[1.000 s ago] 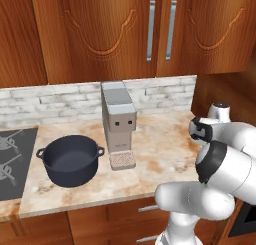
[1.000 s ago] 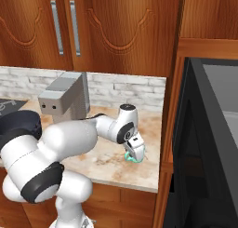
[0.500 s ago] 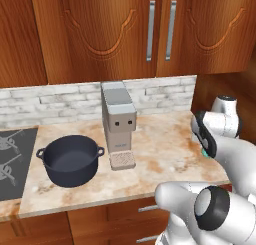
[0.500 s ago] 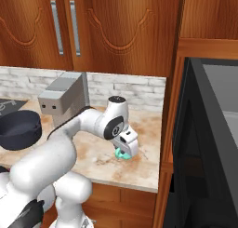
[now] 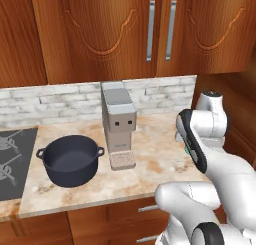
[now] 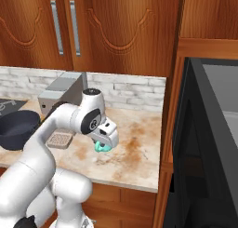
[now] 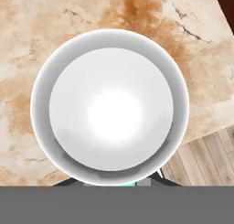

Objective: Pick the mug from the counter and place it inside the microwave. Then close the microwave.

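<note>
My gripper (image 6: 106,142) is shut on the small teal mug (image 6: 101,147), which hangs a little above the beige blotched counter (image 6: 135,150). From above, the hand view looks straight into the mug's (image 7: 109,106) white inside, with the counter (image 7: 55,17) beneath it. In the left base view a sliver of the teal mug (image 5: 187,150) peeks out behind my forearm. The black microwave (image 6: 218,143) stands to the right with its door (image 6: 193,143) swung open towards me, seen edge-on.
A dark two-handled pot (image 5: 70,159) and a grey coffee machine (image 5: 119,124) stand on the counter to the left, beside a stovetop (image 5: 12,159). Wooden cabinets (image 5: 150,29) hang overhead. Past the counter's front edge lies wooden floor (image 7: 201,159).
The gripper has carried the mug up off the counter and leftward, away from the microwave. The arm has swung around with it.
</note>
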Robot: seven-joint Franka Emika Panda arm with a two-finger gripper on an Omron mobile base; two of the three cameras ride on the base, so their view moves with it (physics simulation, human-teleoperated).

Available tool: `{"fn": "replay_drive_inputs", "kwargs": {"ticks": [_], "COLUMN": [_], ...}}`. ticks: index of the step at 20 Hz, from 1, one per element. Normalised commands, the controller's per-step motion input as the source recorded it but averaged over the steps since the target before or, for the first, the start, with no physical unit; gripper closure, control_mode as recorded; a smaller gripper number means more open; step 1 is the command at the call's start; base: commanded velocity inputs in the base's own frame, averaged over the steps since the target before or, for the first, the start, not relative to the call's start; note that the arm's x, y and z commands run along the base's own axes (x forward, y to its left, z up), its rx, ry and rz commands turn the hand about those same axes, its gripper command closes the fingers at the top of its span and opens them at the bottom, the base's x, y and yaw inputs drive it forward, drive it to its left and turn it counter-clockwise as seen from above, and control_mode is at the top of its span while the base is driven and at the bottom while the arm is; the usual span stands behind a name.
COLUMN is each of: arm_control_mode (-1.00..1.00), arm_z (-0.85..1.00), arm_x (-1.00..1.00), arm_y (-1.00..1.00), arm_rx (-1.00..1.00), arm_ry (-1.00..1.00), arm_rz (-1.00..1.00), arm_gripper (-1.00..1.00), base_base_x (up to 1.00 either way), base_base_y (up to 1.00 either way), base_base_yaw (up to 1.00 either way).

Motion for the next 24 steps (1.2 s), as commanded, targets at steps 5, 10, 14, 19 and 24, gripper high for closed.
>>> {"fn": "replay_drive_inputs", "kwargs": {"ticks": [5,10,14,19,24], "arm_control_mode": [-1.0,-1.0,-1.0,-1.0,-1.0], "arm_z": [0.08,0.17,0.41,0.63,0.53], "arm_x": [-0.24,-0.57,-0.66,-0.59,-0.48], "arm_y": [0.74,0.66,0.48,0.32,0.23], "arm_rx": [0.03,0.0,0.0,0.0,0.0], "arm_ry": [0.0,0.0,0.0,-0.02,-0.12], "arm_rz": [0.21,0.19,0.2,0.13,0.1], "arm_gripper": [1.0,1.0,1.0,1.0,1.0], "base_base_x": [0.0,0.0,0.0,0.0,0.0], "base_base_y": [0.0,0.0,0.0,0.0,0.0], "base_base_yaw": [0.0,0.0,0.0,0.0,0.0]}}
